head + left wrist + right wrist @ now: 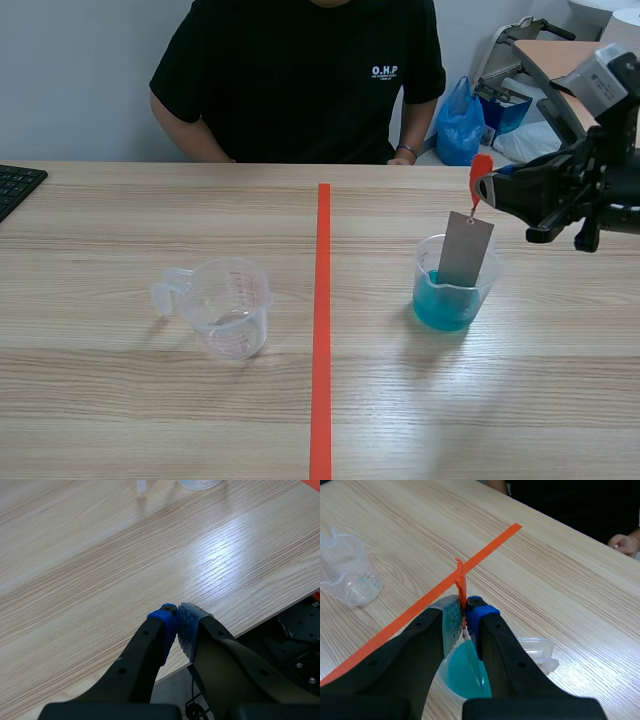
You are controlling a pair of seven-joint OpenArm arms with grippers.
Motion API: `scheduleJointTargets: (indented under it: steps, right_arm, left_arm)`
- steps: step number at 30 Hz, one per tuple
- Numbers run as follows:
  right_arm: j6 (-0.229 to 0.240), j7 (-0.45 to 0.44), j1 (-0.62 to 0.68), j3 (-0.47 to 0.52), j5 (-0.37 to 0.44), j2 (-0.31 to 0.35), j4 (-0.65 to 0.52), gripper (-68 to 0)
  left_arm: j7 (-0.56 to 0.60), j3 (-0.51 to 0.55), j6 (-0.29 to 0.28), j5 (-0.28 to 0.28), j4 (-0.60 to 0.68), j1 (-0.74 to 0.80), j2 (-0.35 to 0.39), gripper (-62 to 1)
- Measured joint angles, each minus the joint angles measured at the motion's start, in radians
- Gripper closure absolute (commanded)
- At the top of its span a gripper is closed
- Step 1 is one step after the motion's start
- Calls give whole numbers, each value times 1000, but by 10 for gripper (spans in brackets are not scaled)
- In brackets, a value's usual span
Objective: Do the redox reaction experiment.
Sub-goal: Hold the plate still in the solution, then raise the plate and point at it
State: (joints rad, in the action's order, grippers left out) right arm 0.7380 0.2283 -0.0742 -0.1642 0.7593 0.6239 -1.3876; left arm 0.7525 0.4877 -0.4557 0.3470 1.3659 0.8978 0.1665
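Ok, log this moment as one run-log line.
right claw: shut on orange tab | metal plate: hanging into cup of blue liquid | left claw: shut, empty | clear cup: empty

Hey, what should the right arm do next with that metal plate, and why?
Probably lower it a little: the right gripper pinches the orange tab, and most of the plate stands above the blue liquid in the cup.

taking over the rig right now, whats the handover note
Left gripper: shut on nothing, above the wooden table near its edge.
Right gripper: shut on the orange-red tab of the flat grey metal plate.
The plate's lower end sits in the clear plastic cup of blue liquid; the empty clear measuring cup stands apart, on the left side.
Done: plate dipped. Left: probably lift it out; empty cup unused.
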Motion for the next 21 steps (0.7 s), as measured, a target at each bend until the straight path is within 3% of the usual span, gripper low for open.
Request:
scheduleJointTargets:
  steps: [6, 21]
  right_arm:
    - [0, 127, 6, 3, 86, 25, -76, -15]
    - [0, 301, 6, 102, 369, 116, -251, -15]
  left_arm:
    - [0, 0, 0, 0, 0, 0, 0, -40]
    - [0, 0, 0, 0, 0, 0, 0, -40]
